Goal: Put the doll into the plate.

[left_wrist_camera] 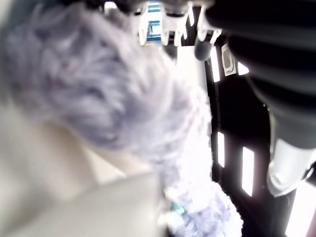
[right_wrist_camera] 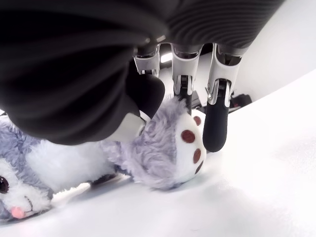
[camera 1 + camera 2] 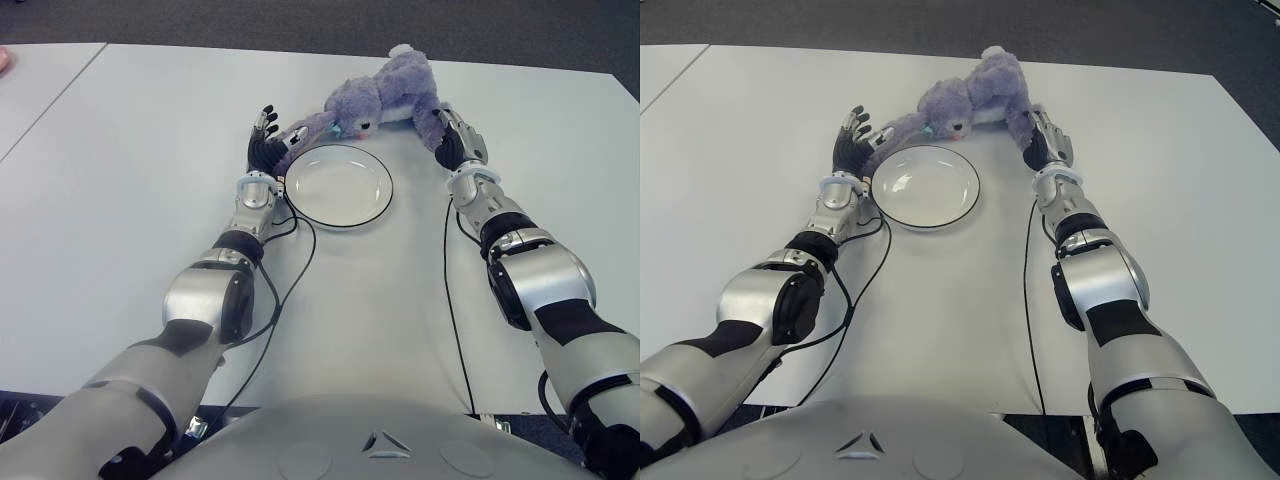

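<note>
Now both hands are on the doll (image 3: 385, 92) behind the plate (image 3: 340, 186): right hand (image 3: 452, 138) fingers open around a paw, left hand (image 3: 266, 140) gripping a limb, on the table (image 3: 120, 200)

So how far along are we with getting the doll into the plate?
Early stage. Done: both hands have reached the doll, which lies on the table just behind the plate. In hand: the right hand has its fingers open around a paw, and the left hand is against the other limb. Left: lifting the doll and setting it in the plate, which holds nothing.
</note>
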